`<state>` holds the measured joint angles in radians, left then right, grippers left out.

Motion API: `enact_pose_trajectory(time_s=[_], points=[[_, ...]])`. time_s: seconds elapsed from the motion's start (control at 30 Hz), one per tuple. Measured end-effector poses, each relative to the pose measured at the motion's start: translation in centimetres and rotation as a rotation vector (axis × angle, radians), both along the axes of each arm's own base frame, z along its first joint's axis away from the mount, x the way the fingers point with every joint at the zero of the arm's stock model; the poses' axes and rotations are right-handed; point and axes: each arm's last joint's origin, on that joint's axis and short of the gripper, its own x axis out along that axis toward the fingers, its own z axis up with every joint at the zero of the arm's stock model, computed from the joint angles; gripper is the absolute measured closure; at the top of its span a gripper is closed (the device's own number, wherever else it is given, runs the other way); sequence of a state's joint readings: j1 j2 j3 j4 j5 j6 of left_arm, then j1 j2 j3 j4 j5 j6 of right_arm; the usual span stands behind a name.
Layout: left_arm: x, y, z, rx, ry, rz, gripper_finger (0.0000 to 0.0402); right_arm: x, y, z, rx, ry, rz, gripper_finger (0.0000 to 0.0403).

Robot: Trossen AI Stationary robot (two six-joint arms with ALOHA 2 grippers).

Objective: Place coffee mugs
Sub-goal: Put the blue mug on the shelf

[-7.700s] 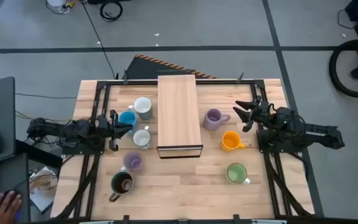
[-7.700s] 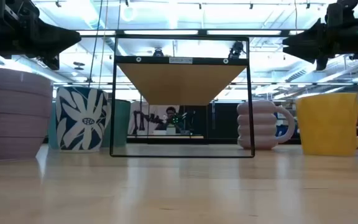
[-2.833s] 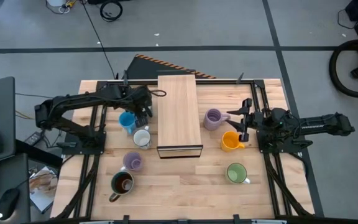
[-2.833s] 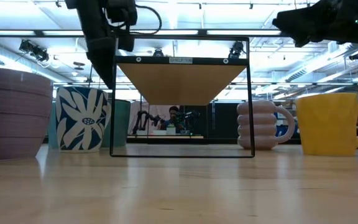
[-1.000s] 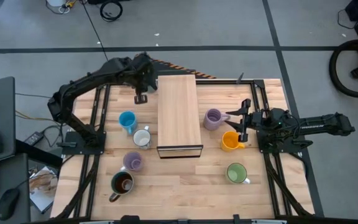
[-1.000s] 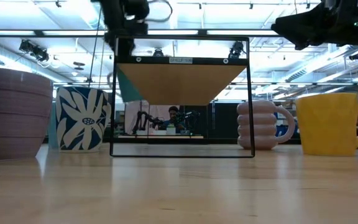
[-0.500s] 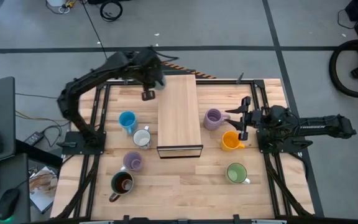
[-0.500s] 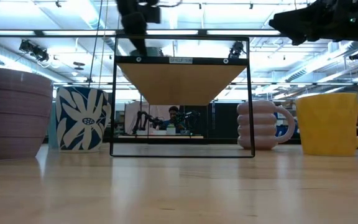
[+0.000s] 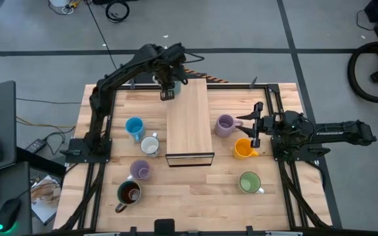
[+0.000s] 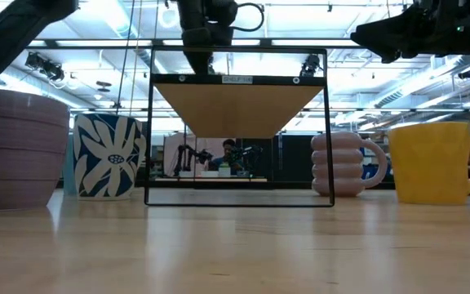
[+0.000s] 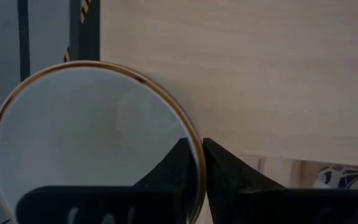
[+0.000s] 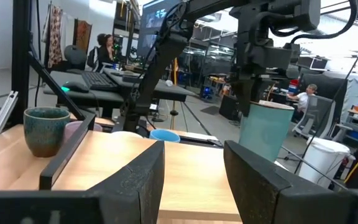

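**Teal mug held over the far end of the wooden shelf**

A teal ceramic mug with a thin brown rim (image 11: pixel 92 146) hangs in the left gripper (image 9: pixel 167 92), whose fingers (image 11: pixel 219 180) pinch the mug's wall, one inside the rim and one outside. In the high view the gripper is above the far left corner of the light wooden shelf on a black wire frame (image 9: pixel 189 118), which stands in the middle of the desk (image 9: pixel 195 196). In the right wrist view the held mug shows as a pale cylinder hanging clear above the shelf top.

The other mugs stand on the desk. Left of the shelf are a blue mug with a white flower pattern (image 9: pixel 134 128), a plain blue mug (image 9: pixel 149 145) just beside it, a lilac ribbed mug (image 9: pixel 140 170) nearer the front, and a dark olive mug with a brown inside (image 9: pixel 128 192) near the front edge. Right of the shelf are a lilac ringed mug (image 9: pixel 225 124), an orange-yellow mug (image 9: pixel 243 149) and a green mug (image 9: pixel 249 182).

The right gripper (image 9: pixel 255 124) hovers well above the desk between the lilac ringed mug and the orange-yellow mug, its fingers spread apart and empty.
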<state>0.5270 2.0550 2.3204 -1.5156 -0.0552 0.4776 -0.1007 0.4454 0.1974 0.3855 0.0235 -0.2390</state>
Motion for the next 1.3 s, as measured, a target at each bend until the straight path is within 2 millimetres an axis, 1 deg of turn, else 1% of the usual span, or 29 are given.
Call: enact_pose_trajectory(time_s=[0.37,0.6,0.93,1.07,1.3], points=[[0.3,0.2,-0.2,0.010,-0.014,-0.006,0.0360,0.0,0.0,0.0,0.002,0.000,0.010,0.0231],[0.7,0.2,-0.1,0.027,-0.042,-0.012,0.0335,0.0,0.0,0.0,0.002,-0.001,0.015,0.0231],[1.1,0.3,0.0,0.073,-0.061,-0.005,0.0286,0.0,0.1,0.0,0.002,-0.001,0.018,0.0231],[1.2,0.3,0.0,0.073,-0.075,-0.013,0.0279,0.0,0.1,0.0,0.004,-0.001,0.019,0.0231],[1.8,0.3,0.3,0.107,-0.126,-0.049,0.0278,0.0,0.1,0.0,0.006,-0.001,0.019,0.0231]])
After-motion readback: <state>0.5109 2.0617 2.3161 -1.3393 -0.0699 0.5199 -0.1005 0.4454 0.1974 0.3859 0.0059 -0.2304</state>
